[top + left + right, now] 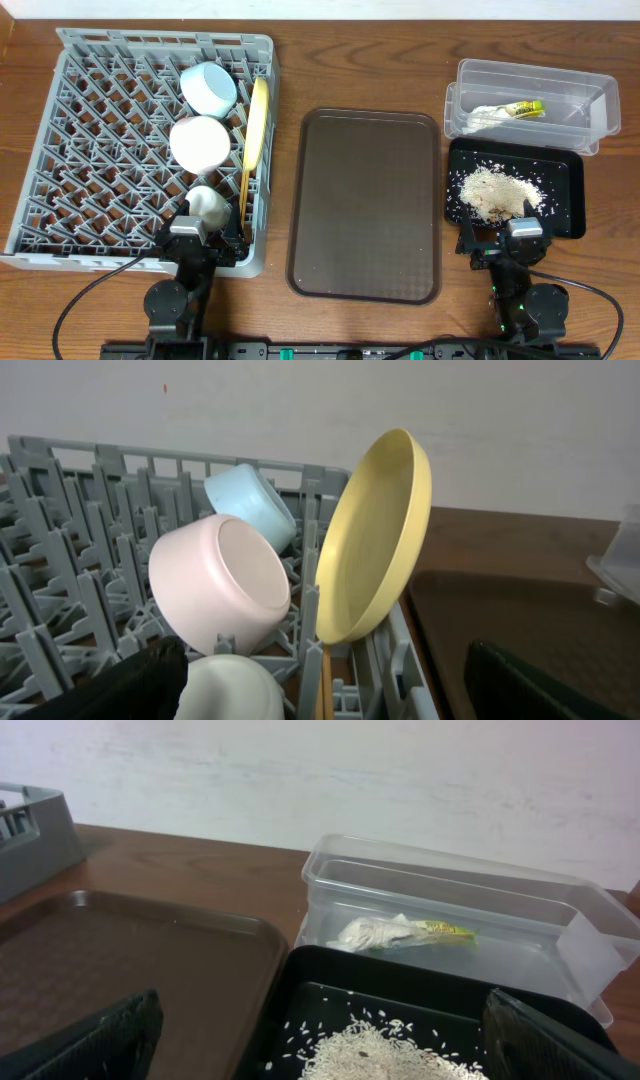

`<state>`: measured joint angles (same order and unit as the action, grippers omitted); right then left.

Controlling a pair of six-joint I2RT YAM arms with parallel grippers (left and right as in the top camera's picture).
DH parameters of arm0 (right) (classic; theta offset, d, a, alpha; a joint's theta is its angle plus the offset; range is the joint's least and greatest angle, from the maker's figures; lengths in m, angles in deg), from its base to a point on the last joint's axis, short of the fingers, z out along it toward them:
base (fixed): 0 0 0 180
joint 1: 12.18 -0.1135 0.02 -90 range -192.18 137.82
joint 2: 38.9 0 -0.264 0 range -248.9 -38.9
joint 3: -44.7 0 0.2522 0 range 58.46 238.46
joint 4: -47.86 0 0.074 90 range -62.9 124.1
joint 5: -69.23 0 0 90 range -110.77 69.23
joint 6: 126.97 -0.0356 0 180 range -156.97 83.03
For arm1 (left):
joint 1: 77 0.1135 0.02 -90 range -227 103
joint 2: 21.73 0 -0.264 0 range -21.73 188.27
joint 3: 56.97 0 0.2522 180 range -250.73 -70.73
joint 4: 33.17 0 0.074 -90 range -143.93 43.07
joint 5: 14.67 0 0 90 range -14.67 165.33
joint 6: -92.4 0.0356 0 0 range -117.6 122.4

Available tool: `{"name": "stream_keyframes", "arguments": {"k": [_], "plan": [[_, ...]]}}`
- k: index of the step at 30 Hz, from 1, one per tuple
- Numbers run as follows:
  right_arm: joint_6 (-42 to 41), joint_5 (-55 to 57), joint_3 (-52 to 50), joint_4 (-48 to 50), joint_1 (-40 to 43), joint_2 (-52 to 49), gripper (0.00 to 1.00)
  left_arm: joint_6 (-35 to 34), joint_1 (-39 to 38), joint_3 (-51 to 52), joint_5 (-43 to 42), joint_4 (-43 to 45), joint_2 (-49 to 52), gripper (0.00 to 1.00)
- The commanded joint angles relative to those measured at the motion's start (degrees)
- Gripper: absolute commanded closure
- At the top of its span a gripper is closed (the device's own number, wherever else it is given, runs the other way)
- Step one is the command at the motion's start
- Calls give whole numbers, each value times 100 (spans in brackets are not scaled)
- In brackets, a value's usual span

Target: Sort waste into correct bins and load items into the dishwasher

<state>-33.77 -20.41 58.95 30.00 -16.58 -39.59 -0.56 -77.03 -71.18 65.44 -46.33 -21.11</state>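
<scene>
Across the table (360, 60) all looks done: plate (257, 125), blue bowl (208, 88), pink bowl (198, 142), cup (207, 202), chopsticks (244, 190) in rack (90, 150); wrapper (528, 108), scrap (485, 117) in tub (530, 75); crumbs (495, 190) on black tray (565, 200). Empty, left gripper (325, 685) and right gripper (320, 1040) gape.

White cup (232, 688) cut off, left wrist view.

Both arms are matt black. In the overhead view, the left arm (180, 275) at lower left and the right arm (525, 280) at lower right each carry a small silver-grey square plate near the wrist and a round joint housing below it. Thin black cables (100, 281) loop off them. Green lights dot the base rail (285, 352). In the wrist views, the left gripper (328, 660) and right gripper (322, 1010) show dull black wedge fingers (120, 685) in the lower corners
</scene>
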Motion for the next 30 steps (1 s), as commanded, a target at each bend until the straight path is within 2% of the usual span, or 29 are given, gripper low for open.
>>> {"name": "stream_keyframes", "arguments": {"k": [1, 30], "plan": [[52, -44, -17, -20, -50, 35, 1, 55, 22, 22, -116, -369, -39, 11], [52, -42, -17, -22, -50, 35, 1, 57, 22, 22, -118, -356, 83, 11]]}}
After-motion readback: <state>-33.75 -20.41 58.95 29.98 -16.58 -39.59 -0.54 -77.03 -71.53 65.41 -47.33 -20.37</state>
